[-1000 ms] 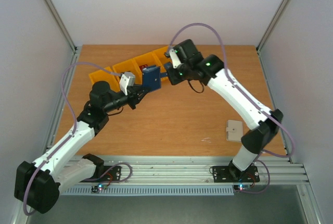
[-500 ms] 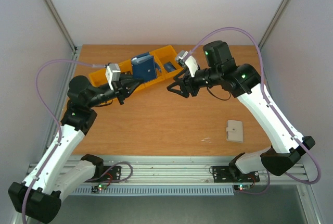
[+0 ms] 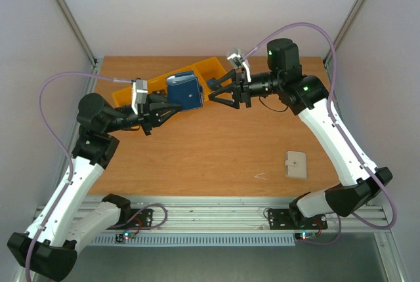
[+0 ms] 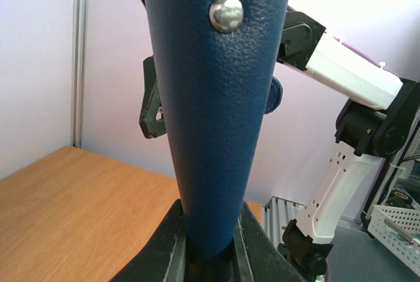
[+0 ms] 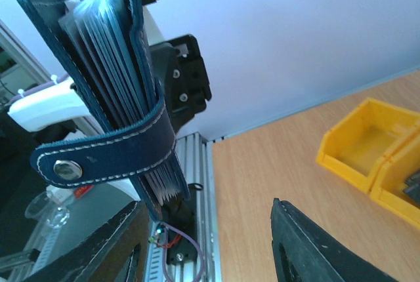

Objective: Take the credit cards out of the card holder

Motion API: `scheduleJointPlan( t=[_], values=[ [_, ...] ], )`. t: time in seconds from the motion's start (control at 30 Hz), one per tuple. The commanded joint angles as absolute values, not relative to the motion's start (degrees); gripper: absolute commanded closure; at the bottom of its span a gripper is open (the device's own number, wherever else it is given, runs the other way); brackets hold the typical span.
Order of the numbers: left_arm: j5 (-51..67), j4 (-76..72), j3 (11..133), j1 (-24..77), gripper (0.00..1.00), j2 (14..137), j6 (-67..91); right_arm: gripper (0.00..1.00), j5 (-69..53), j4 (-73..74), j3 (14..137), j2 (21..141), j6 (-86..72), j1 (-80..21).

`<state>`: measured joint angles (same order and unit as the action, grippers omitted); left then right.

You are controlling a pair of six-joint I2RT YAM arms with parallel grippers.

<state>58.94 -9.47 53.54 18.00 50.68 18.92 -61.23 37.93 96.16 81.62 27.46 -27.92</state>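
My left gripper (image 3: 172, 106) is shut on the lower edge of the dark navy card holder (image 3: 184, 90) and holds it upright in the air above the table. In the left wrist view the holder (image 4: 216, 111) fills the middle, its metal snap (image 4: 226, 12) facing the camera, clamped between my fingers (image 4: 169, 246). My right gripper (image 3: 216, 93) is open and empty, just right of the holder. In the right wrist view the holder (image 5: 108, 98) shows its closing tab (image 5: 98, 154) wrapped round the blue-grey pockets. No loose credit cards show.
A row of yellow bins (image 3: 147, 87) stands behind the holder at the back of the table; a bin also shows in the right wrist view (image 5: 374, 144). A beige square pad (image 3: 296, 164) lies at the right. Wooden tabletop (image 3: 216, 144) lies below both grippers.
My left gripper has lifted the card holder. My right gripper has risen too and opened.
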Motion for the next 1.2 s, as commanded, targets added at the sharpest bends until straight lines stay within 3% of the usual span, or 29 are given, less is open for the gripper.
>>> scheduleJointPlan(
  t=[0.0,0.2,0.33,0.6,0.93,1.0,1.07,1.17],
  values=[
    [60.4,-12.9,55.7,19.1,1.0,50.9,19.9,0.49,-64.9,29.8,92.5,78.8,22.8,-28.6],
    [60.5,-12.7,55.3,21.0,1.0,51.1,19.9,0.52,-58.5,35.2,94.3,79.7,28.2,-31.7],
    [60.5,-12.4,54.5,21.2,1.0,50.1,19.3,0.53,-62.5,36.4,94.3,80.1,29.1,-32.3],
    [59.8,-12.7,52.7,21.5,1.0,48.5,20.4,0.42,-67.4,47.8,98.7,82.4,34.9,-35.3],
    [60.0,-12.3,50.7,21.4,1.0,47.5,23.6,0.4,-66.6,36.0,99.9,83.2,29.0,-40.4],
    [60.0,-12.4,50.4,21.5,1.0,47.7,25.3,0.53,-66.2,34.5,99.7,83.4,27.7,-41.1],
    [60.1,-12.4,50.4,21.4,1.0,47.9,26.1,0.75,-65.2,34.3,99.9,83.6,27.4,-41.6],
    [60.3,-12.1,50.2,21.5,1.0,48.2,26.5,0.98,-63.5,33.7,99.6,83.1,27.2,-41.5]
  ],
)
